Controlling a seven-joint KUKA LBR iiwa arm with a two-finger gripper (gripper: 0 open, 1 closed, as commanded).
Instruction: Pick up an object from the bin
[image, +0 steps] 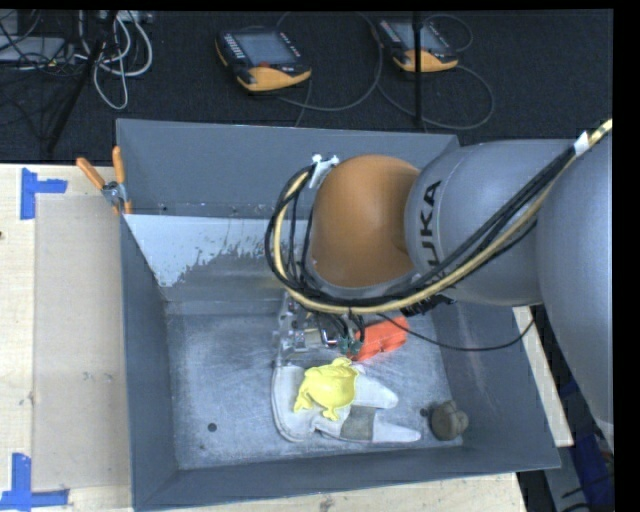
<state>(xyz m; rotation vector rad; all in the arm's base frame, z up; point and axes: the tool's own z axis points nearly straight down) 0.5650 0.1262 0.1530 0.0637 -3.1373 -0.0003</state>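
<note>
1 yellow crumpled thing (325, 388): front-middle of bin (200, 380), perched on white flat piece (298, 418), so probably easy to lift clear. Gripper (300, 338) just behind it, beside orange thing (382, 340); open or closed, cannot tell. Grey lump (445, 420) apart.

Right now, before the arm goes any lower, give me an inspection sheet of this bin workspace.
Surface: grey metal bin, floor scuffed, pale streaks on the back wall.
Job's things: yellow crumpled thing lying on a white flat thing, just below the gripper; orange-red thing to their right.
Clutter: brownish-grey lump near the front right.
Grippers: gripper low over the bin's middle, under the orange wrist cover.
Cables: black and yellow cables looped round the wrist.
Surroundings: teach pendant and second pendant behind the bin.
</note>
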